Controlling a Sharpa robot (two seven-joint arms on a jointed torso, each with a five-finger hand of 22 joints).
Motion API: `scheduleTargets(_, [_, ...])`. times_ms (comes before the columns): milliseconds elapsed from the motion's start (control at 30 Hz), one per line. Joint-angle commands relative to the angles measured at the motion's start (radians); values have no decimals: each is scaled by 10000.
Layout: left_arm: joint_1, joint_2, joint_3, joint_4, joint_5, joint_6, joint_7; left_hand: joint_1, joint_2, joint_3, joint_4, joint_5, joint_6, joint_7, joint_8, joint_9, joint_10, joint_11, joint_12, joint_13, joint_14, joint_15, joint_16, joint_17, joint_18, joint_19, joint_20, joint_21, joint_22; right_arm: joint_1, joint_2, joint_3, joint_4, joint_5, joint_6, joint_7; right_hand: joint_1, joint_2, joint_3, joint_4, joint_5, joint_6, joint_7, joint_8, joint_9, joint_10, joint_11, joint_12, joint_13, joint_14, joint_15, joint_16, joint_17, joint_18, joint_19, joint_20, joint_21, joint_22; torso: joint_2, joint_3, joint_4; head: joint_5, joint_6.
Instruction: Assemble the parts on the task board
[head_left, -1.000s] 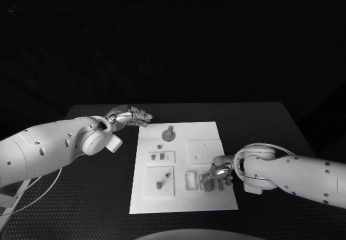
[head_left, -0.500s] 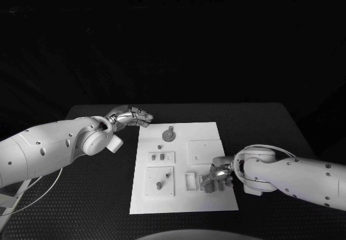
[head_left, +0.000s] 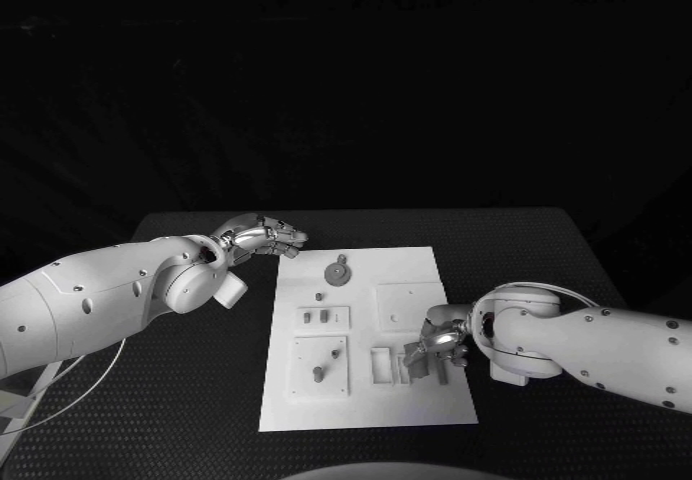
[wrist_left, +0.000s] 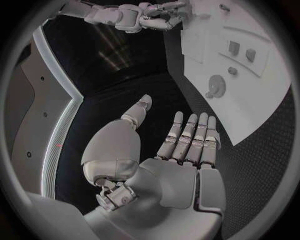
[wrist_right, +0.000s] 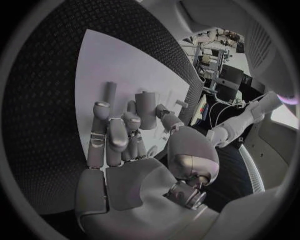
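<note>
At the table's left, beyond the task board (head_left: 368, 340): left hand (head_left: 264, 236), in the head view curled, in its wrist view fingers (wrist_left: 190, 137) straight and together, thumb apart, holding nothing. On the board, from the far side: one round gear-like part (head_left: 336, 271), one peg (head_left: 317, 372), two small blocks (head_left: 317, 317) (side by side). At the board's right edge: right hand (head_left: 437, 352) gripping one upright cylindrical part (wrist_right: 145, 110), plain in its wrist view.

Dim, dark surroundings, bright task board (head_left: 368, 340), soft shadows, strong fisheye bending at wrist-view rims.
</note>
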Motion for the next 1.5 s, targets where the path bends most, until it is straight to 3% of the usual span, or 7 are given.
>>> scheduleTargets(33, [6,25,4,16,-17,168,7,-34,33,-3,62,-28,99,495,61,-11,24,12,-40,-17,-8,24,-12,16,-84,32,-18,-25,-10,268,-81,14,82,815,17,-124,536,662,398,-456,12,60,5,30,90,74,-32,-69,15,6,-67,47,-41,143,60,19,41,201,5,2,7,1,8])
scheduleTargets(167, [6,40,4,11,-17,140,-31,-35,30,-6,61,-29,97,493,60,-12,21,14,-41,-18,-8,25,-13,16,-84,34,-17,-24,-10,505,-29,19,134,1458,40,-151,532,664,396,-455,12,61,5,30,90,75,-32,-70,15,9,-67,48,-36,143,61,19,41,201,-8,-17,-5,-20,25])
scheduleTargets(367, [6,56,1,1,-17,182,-84,-33,41,-3,62,-28,92,492,56,-15,17,14,-44,-19,-5,24,-11,18,-82,39,-19,-20,-9,535,316,18,-14,2357,501,-355,426,715,356,-439,18,76,2,13,96,67,-35,-104,13,-31,-70,20,-121,143,59,30,28,194,1,-3,14,1,26])
scheduleTargets(500, [6,58,0,4,-17,179,-114,-31,39,-4,59,-28,90,492,55,-16,12,14,-46,-20,-5,23,-12,18,-82,39,-19,-20,-10,532,580,10,-196,2528,745,-513,355,716,331,-432,19,60,8,-13,95,53,-31,-129,13,-49,-68,3,-160,143,51,36,17,192,2,-14,4,-8,6])
scheduleTargets(833, [7,47,-1,11,-16,209,-160,-26,41,-2,55,-28,87,493,53,-19,3,15,-50,-22,-6,23,-13,18,-81,40,-20,-19,-10,297,982,-1,-444,2284,947,-616,206,666,301,-412,23,14,27,-78,89,4,-12,-199,8,-142,-52,-69,-344,143,9,56,-19,187,4,6,9,-5,-16])
scheduleTargets(1267, [7,27,-1,25,-16,229,-152,-18,40,-1,49,-29,87,495,53,-21,-4,17,-51,-23,-14,25,-19,17,-82,39,-19,-19,-10,97,1197,0,-772,2147,871,-683,-1,627,289,-327,27,-1,40,-132,86,-11,1,-245,12,-193,-40,-115,-454,143,-6,76,-55,179,4,-1,-13,18,-79])
scheduleTargets(1500, [7,3,-1,41,-16,158,-97,-17,38,-2,47,-29,86,497,53,-22,-6,18,-51,-23,-18,26,-21,16,-82,39,-19,-19,-11,37,1238,0,-883,2302,934,-703,-140,522,302,-259,29,-5,46,-166,88,-18,6,-269,22,-211,-35,-134,-490,143,-9,80,-81,175,6,-8,6,15,-88])
